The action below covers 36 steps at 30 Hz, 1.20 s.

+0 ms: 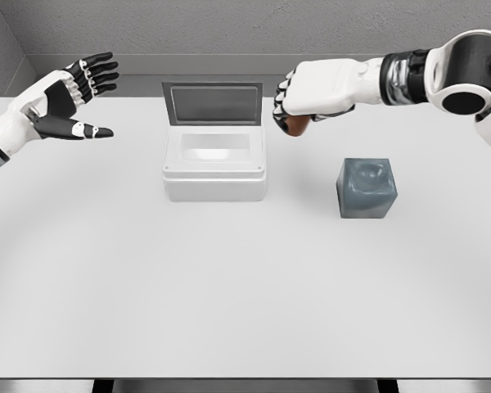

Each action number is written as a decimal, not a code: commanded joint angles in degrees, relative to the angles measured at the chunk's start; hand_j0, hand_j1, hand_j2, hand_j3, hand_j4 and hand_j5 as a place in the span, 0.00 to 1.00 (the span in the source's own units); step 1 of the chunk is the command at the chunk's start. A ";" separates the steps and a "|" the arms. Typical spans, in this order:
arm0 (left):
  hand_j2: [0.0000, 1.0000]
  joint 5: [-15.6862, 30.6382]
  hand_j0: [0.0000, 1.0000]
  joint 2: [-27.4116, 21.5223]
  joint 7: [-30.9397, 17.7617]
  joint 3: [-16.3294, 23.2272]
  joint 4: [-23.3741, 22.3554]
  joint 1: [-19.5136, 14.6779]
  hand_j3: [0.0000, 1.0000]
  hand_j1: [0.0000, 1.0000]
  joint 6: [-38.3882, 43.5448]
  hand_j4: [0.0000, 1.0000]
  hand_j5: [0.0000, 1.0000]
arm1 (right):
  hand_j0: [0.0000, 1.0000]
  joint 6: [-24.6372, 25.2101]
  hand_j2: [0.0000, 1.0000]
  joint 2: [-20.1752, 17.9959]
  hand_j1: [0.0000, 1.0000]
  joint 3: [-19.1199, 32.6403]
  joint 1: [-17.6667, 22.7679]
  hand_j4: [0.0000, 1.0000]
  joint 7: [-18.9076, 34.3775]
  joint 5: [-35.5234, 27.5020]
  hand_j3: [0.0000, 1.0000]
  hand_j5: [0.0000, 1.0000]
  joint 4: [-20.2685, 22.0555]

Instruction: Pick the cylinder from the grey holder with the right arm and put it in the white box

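The right hand (299,102) grips the brownish cylinder (295,124) in curled fingers, carrying it; the white box (215,168) sits beyond the fingertips, the emptied grey holder (366,188) behind; next, likely move over the box, then release; left hand (78,94) hangs splayed

From my seat, the white box (215,168) sits mid tabletop (229,295) with its lid (212,103) standing upright at the back edge, so I see it blocking entry from behind; top and front are open. My right hand (299,102) hangs just right of that lid. The grey holder (367,188) stands apart to the right, with a bare lane between it and the box
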State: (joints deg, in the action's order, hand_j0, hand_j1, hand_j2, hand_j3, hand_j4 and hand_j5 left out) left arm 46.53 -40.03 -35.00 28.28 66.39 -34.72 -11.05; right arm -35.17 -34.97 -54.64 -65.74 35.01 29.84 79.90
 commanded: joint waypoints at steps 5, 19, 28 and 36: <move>1.00 0.31 1.00 0.56 0.00 0.81 -0.38 -0.70 1.00 1.00 0.06 1.00 1.00 | 0.49 0.17 0.49 2.09 0.49 -0.03 -0.62 0.49 -0.01 -0.14 0.49 0.49 -0.45; 1.00 -0.04 1.00 3.64 0.00 0.90 -4.69 -2.37 1.00 1.00 -0.03 1.00 1.00 | 0.49 0.17 0.49 7.46 0.49 -1.35 -0.70 0.49 -0.01 -0.14 0.49 0.49 -3.96; 1.00 -4.61 1.00 5.40 0.00 0.90 -9.61 -4.39 1.00 1.00 -0.03 1.00 1.00 | 0.49 0.17 0.49 10.01 0.49 -1.79 -1.67 0.49 -0.01 -0.14 0.49 0.49 -5.99; 1.00 -4.70 1.00 9.09 0.00 0.90 -15.76 -7.21 1.00 1.00 -0.03 1.00 1.00 | 0.49 0.17 0.49 12.99 0.49 -2.49 -2.02 0.49 -0.01 0.21 0.49 0.49 -8.09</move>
State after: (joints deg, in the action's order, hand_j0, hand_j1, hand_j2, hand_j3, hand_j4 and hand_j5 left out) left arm 41.56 -31.87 -35.00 29.23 52.02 -42.27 -11.08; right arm -35.16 -22.71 -57.04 -67.94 35.03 30.12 72.40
